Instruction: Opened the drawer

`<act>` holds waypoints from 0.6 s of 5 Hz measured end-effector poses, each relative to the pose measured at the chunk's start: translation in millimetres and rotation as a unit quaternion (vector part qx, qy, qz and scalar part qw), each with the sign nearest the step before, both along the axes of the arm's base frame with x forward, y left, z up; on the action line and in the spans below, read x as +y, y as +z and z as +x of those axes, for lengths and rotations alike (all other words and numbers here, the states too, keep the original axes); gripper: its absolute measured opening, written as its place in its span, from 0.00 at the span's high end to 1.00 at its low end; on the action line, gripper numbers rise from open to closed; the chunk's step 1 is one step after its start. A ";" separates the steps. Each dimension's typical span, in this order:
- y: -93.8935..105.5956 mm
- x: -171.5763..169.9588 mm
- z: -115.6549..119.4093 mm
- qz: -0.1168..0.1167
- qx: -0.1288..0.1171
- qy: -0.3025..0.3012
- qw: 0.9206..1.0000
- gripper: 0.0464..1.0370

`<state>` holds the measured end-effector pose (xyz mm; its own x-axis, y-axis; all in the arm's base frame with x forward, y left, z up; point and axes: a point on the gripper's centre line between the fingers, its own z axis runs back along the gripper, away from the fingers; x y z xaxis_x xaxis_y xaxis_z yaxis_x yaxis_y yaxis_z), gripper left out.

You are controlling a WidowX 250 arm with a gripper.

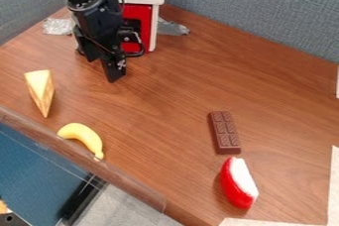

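Gripper (111, 64) above counter (169, 88), near red drawer (143, 11); cannot tell whether clenched or released. Nearer camera than gripper: banana (83, 134).

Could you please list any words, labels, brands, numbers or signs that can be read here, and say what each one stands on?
There is no text that can be read.
Chocolate bar: raised marks on its squares, too small to read.
Black robot arm: small white marks low down, too small to read as anything.
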<state>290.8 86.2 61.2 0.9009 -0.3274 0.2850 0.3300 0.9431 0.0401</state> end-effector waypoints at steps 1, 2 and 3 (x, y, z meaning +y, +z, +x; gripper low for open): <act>-2.1 0.2 6.8 0.011 -0.006 -0.028 1.000 0.04; -3.7 1.7 16.8 0.017 -0.020 -0.055 0.998 0.04; 1.3 -1.1 25.7 0.022 -0.037 -0.080 0.996 0.04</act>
